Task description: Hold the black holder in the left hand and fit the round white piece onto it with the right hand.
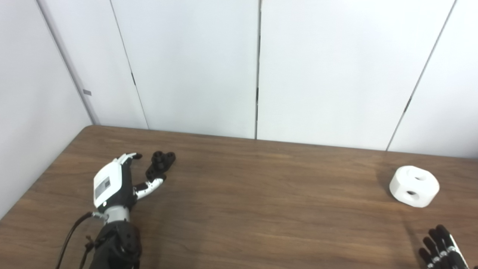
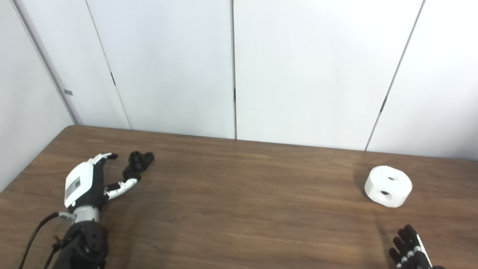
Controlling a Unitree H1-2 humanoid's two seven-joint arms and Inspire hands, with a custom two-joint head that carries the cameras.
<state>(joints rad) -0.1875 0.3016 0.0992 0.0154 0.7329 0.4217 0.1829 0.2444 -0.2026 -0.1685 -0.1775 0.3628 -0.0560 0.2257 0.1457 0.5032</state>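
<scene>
Left hand (image 1: 114, 183): spread wide, fingers apart, holding nothing. Thumb tip lies touching or just beside the near end of the black holder (image 1: 160, 165); contact cannot be confirmed. Fingers point toward 12 o'clock, just left of the holder.

Right hand (image 1: 442, 248): only dark fingertips enter at the 5 o'clock corner, extended and apart, empty; palm cut off by the frame edge.

Black holder: small dark part with rounded lobes and holes, lying on the worktop (image 1: 261, 209) at about 9 o'clock. Fine shape hard to resolve, black on dark wood.

Round white piece (image 1: 414, 186): squat cylinder with flattened sides, one hole on top and one in the near side wall. Sits at about 3 o'clock, well apart from the holder, near the right hand's fingertips but not touching.
</scene>
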